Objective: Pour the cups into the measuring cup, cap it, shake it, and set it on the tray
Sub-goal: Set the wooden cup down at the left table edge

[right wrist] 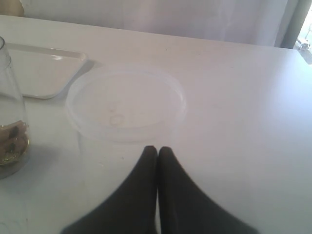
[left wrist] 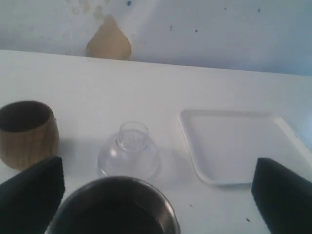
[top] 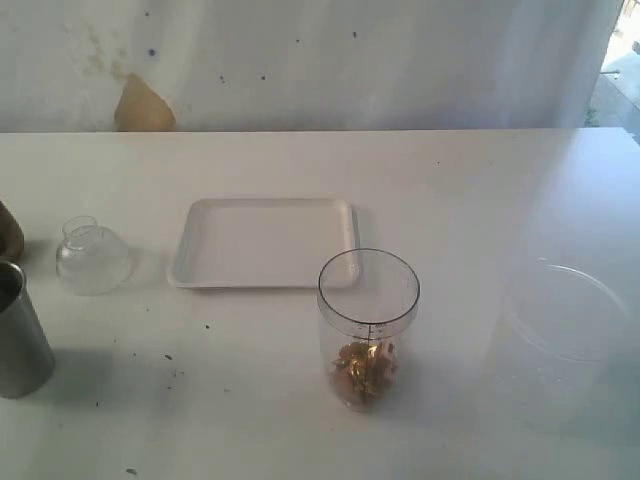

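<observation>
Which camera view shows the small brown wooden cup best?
The left wrist view: the rounded brown wooden cup appears whole there. The exterior view catches only its edge; the right wrist view misses it.

**A:** What sort of place was it?

**B:** It looked like a plain test or lab setup, as far as could be told. A bare white bench point(top: 480, 180) ran up to a white wall point(top: 250, 50) that was flecked with dark spots and had one tan patch point(top: 143, 105).

**A:** And on the bench?

**B:** Only a handful of props, set apart from each other. There was a white tray point(top: 262, 243), a graduated clear measuring cup point(top: 368, 330), a domed cap point(top: 92, 257), a steel tumbler point(top: 18, 335), a wooden cup point(left wrist: 27, 132) and a wide clear container point(top: 565, 330).

**A:** Anything else?

**B:** A pale curtain point(right wrist: 170, 19) hung behind the right side, with daylight showing at its edge. Small dark specks marked the bench top.
</observation>
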Motion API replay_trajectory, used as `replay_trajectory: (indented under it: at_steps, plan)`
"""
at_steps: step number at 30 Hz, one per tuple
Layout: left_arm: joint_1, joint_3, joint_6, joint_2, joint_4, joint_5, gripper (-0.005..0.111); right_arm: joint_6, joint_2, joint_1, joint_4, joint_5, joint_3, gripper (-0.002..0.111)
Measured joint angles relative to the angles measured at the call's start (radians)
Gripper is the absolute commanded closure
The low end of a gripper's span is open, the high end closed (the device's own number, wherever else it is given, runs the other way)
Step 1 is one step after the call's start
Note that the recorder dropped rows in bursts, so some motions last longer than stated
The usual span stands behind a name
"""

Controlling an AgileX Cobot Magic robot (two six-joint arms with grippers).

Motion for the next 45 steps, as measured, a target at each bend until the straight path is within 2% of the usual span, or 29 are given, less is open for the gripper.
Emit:
replay_trajectory:
  at_steps: [6, 11, 20, 25, 32, 41, 45]
  plan:
    - [0.0, 0.112, 0.001, -0.021, 0.033, 0.011, 0.002, 0.0, 0.0, 0.0, 0.0, 0.0, 0.0, 0.108]
    - [0.0, 0.158, 0.084, -0.029, 0.016, 0.023, 0.002, 0.0, 0.0, 0.0, 0.0, 0.0, 0.0, 0.108]
    - [0.0, 0.219, 0.263, -0.029, -0.134, -0.034, 0.002, 0.0, 0.0, 0.0, 0.0, 0.0, 0.0, 0.108]
    - [0.0, 0.23, 0.327, -0.029, -0.202, -0.047, 0.002, 0.0, 0.0, 0.0, 0.0, 0.0, 0.0, 0.108]
    - [0.0, 0.23, 0.373, -0.029, -0.244, -0.163, 0.002, 0.0, 0.0, 0.0, 0.0, 0.0, 0.0, 0.108]
    - [0.0, 0.23, 0.371, -0.029, -0.244, -0.102, 0.002, 0.0, 0.0, 0.0, 0.0, 0.0, 0.0, 0.108]
    - [0.0, 0.23, 0.336, -0.029, -0.187, -0.107, 0.002, 0.0, 0.0, 0.0, 0.0, 0.0, 0.0, 0.108]
